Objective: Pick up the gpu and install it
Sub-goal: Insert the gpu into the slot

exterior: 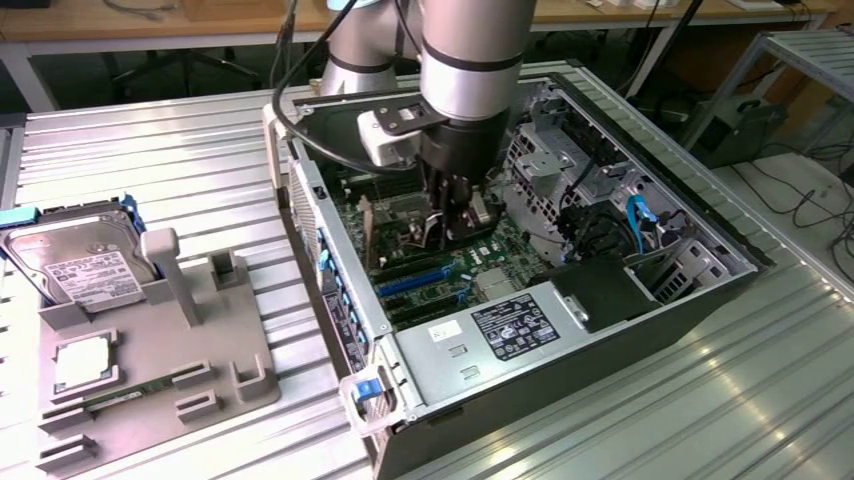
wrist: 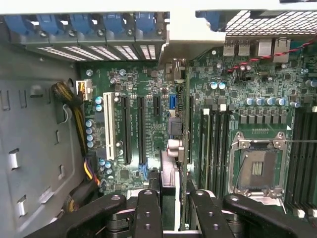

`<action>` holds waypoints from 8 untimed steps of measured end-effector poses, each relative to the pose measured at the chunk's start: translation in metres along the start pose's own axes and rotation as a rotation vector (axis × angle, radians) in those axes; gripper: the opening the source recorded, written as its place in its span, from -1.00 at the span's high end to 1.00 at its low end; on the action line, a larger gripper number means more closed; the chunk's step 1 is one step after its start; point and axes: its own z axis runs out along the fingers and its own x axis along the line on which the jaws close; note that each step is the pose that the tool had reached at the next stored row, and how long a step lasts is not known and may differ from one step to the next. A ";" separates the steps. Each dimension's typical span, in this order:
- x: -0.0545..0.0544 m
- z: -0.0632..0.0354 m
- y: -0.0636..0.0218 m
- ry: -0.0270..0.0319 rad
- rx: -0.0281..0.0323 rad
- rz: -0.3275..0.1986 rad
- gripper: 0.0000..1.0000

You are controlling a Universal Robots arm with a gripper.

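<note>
The gripper (exterior: pixel 451 222) is lowered inside the open computer case (exterior: pixel 694 290), directly above the motherboard (wrist: pixel 143 84). In the wrist view its two black fingers (wrist: pixel 148 213) stand either side of the gpu (wrist: pixel 168 183), closed on its upper edge; the card is seen edge-on, standing upright between them and running down toward the board. Its lower edge lies in line with one of the long black expansion slots (wrist: pixel 190 129), beside a short blue slot (wrist: pixel 172 101); whether the card is seated in a slot cannot be told. A white slot (wrist: pixel 108 131) and further black slots lie to one side of the card, and the bare processor socket (wrist: pixel 257 168) with its metal frame lies to the other, past the memory slots (wrist: pixel 214 144). A bundle of yellow and black cables (wrist: pixel 79 134) runs along the case wall. In the exterior view, a grey power supply (exterior: pixel 494 335) with a label sits at the near end of the case. To the exterior view's left, on the ribbed metal table (exterior: pixel 160 160), a grey parts holder (exterior: pixel 160 350) carries a hard drive (exterior: pixel 74 260) standing on edge and a processor chip (exterior: pixel 83 362) lying flat.
</note>
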 end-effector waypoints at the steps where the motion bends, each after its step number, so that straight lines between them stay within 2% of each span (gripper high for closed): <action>1: 0.000 0.0019 0.0002 0.0000 0.0000 0.000 0.44; 8: 0.000 0.0152 0.0018 0.0000 0.0000 0.000 0.44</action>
